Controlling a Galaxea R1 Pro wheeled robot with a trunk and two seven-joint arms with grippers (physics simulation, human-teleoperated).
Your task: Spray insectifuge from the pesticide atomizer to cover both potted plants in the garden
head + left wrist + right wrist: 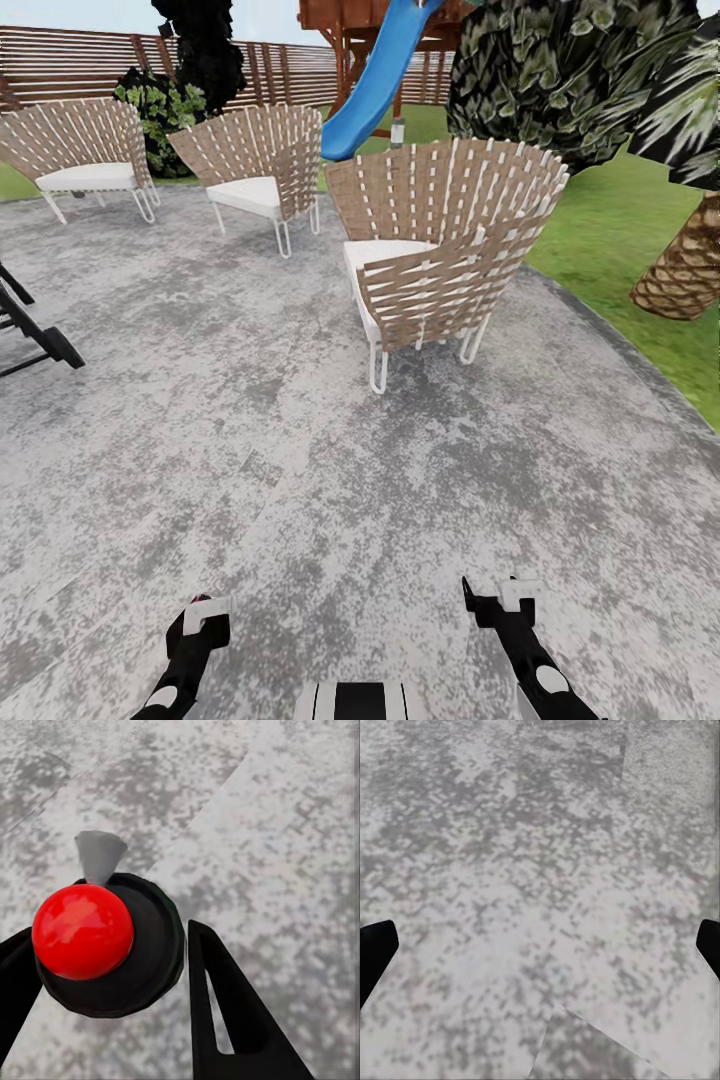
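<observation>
left wrist view looks along two black fingers [225, 1020] of the left gripper [111, 930], clenched around a round dark body topped with a glossy red dome and a pale grey nozzle. this appears to be the pesticide atomizer [142, 945] seen end-on, with mottled grey paving behind it. head view shows that same left gripper [200, 625] low at the bottom left of the frame, but the bottle cannot be made out there.

right wrist view has only the black tips at its far edges with bare paving between, so the right gripper [540, 930] is spread wide and holds nothing. in the head view it sits at the bottom right [497, 603].

head view alone gives the surroundings. the round grey paved patio [300, 450] fills most of the frame. a brown-and-white woven tub chair with a white cushion [440, 250] stands at centre, with two similar chairs [262, 170] [85, 150] at the upper left. behind them are a brown slatted fence [60, 65] and a blue slide [375, 80]. green lawn [620, 240] and a scaly palm trunk [685, 265] lie at the right, under dark foliage [560, 70]. a black folding frame [35, 335] juts in at the left edge.
</observation>
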